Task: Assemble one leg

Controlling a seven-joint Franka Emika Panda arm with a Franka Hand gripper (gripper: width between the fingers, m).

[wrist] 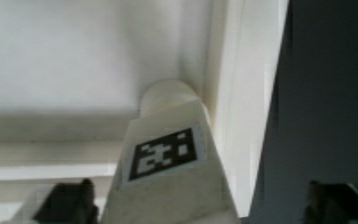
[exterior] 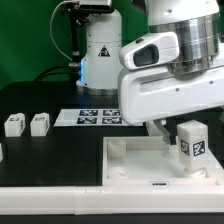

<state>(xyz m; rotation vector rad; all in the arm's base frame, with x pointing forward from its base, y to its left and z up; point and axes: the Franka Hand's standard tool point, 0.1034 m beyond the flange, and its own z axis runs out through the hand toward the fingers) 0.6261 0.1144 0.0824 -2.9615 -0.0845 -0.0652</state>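
Standing upright on the large white square panel with raised rims [exterior: 130,160], the small white plastic block-shaped leg with a black-and-white square tag [exterior: 191,146] sat near that panel's edge at the exterior view's right, directly under the robot's hand. Its long axis ran vertical, one end down on the panel and the other up toward the wrist, with the tagged face turned to the exterior camera. In the wrist view the same leg [wrist: 163,150] ran lengthwise away from the camera, close beside the panel's pale wall.

The two-finger gripper [wrist: 208,198] had its jaws apart. One dark finger [wrist: 66,198] lay just beside the leg, while the other [wrist: 346,202] stood clear of it, so no clamp showed.

By my reading, the task was well along: the leg had been brought to its place at the panel. Whether it was fully seated or tightened in a socket could not be told, and that step, with the arm's retreat, seemed to remain. Two matching white tagged blocks [exterior: 26,124] lay loose on the black table [exterior: 50,160], well apart from the panel, near the marker board [exterior: 95,117].
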